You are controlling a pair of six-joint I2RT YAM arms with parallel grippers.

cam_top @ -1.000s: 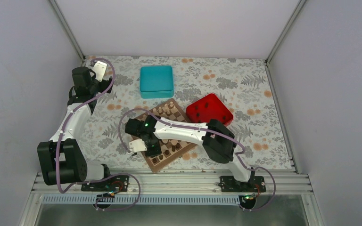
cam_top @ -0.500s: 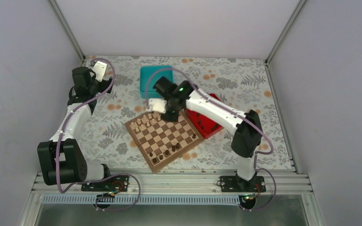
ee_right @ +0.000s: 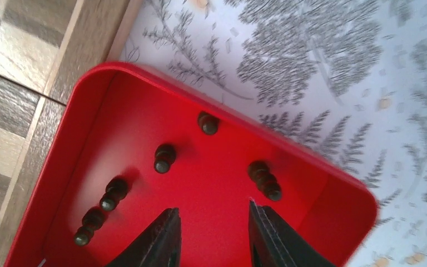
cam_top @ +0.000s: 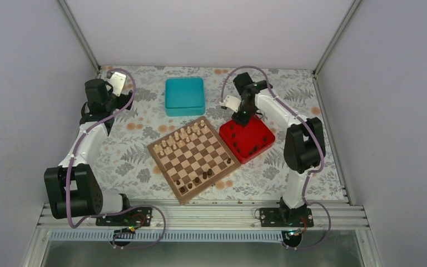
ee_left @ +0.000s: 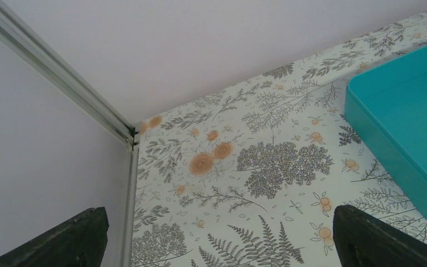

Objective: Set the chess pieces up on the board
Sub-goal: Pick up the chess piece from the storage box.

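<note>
The board [cam_top: 167,174] lies tilted in the middle of the table. Several dark chess pieces [cam_top: 199,178] stand along its near edge. More dark pieces [ee_right: 164,158] stand or lie in the red tray [cam_top: 261,133], to the right of the board. My right gripper [ee_right: 212,207] hovers over the tray's far corner [cam_top: 240,118], open, with only red floor between its fingers. One dark piece [ee_right: 265,179] lies just beyond its right fingertip. My left gripper [ee_left: 222,239] is wide open and empty above the far left of the table.
Pale pieces [cam_top: 186,133] line the board's far edge. A teal box [cam_top: 184,95] sits behind the board; its corner [ee_left: 406,122] lies to the right of my left gripper. Walls and metal rails enclose the floral tablecloth [cam_top: 139,161].
My right arm swung from the board's near left side, across the board, to the red tray at the back right. Its jaws narrowed a little. The left arm stayed still.
</note>
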